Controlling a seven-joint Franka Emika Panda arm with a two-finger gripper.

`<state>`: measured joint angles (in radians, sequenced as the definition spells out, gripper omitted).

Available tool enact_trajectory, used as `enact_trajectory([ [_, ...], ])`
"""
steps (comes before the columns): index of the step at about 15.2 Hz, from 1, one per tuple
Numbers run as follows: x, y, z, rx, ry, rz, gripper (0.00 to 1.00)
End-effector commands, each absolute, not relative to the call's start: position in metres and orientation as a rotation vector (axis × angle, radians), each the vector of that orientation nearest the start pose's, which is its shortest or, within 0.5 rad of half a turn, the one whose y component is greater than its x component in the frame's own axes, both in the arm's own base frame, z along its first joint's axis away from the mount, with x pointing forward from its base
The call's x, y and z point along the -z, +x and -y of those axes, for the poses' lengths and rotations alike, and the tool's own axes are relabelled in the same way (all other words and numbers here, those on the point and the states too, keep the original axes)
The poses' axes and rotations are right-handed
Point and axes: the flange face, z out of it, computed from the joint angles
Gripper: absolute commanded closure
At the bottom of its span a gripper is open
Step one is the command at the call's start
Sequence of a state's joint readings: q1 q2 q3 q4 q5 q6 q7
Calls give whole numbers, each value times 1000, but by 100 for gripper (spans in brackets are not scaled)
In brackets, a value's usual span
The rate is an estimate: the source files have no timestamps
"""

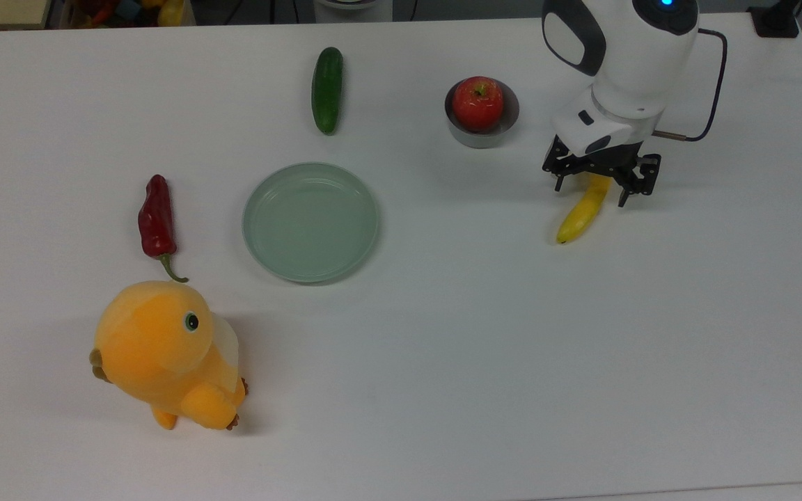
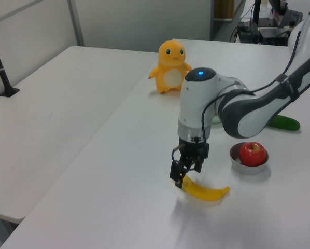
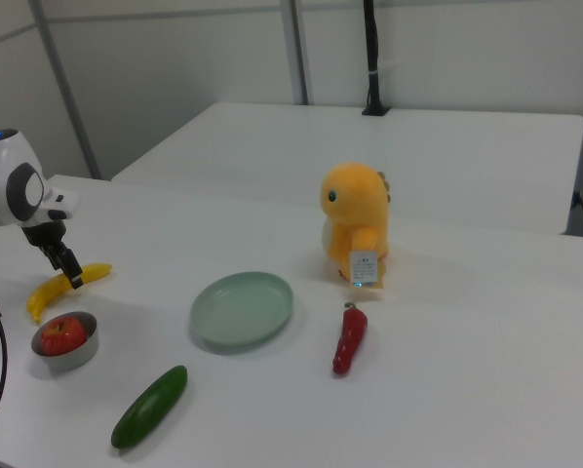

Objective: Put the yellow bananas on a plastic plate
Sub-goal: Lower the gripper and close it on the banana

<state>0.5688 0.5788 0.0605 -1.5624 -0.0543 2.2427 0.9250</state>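
Note:
The yellow banana lies on the white table at the top view's right, its upper end hidden under my gripper. The gripper is open and low, one finger on each side of the banana's upper half. In the left view the gripper reaches down to the left end of the banana. The right view has the gripper over the banana at the right view's left. The pale mint-green plate sits empty near the table's middle, well to the top view's left of the banana, and appears as the plate in the right view.
A red apple sits in a small grey metal bowl just up and left of the gripper in the top view. A cucumber lies behind the plate, a red chili to its left, and an orange-yellow plush toy at the front left.

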Motion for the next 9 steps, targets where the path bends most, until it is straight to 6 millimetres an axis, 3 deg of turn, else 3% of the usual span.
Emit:
enact_trajectory([
  [1, -306, 577, -419, 158, -3056, -388, 16],
  [3, -302, 570, -427, 183, -3085, -321, 42],
  [4, -296, 568, -429, 201, -3110, -275, 61],
  [9, -290, 565, -433, 222, -3143, -147, 75],
])
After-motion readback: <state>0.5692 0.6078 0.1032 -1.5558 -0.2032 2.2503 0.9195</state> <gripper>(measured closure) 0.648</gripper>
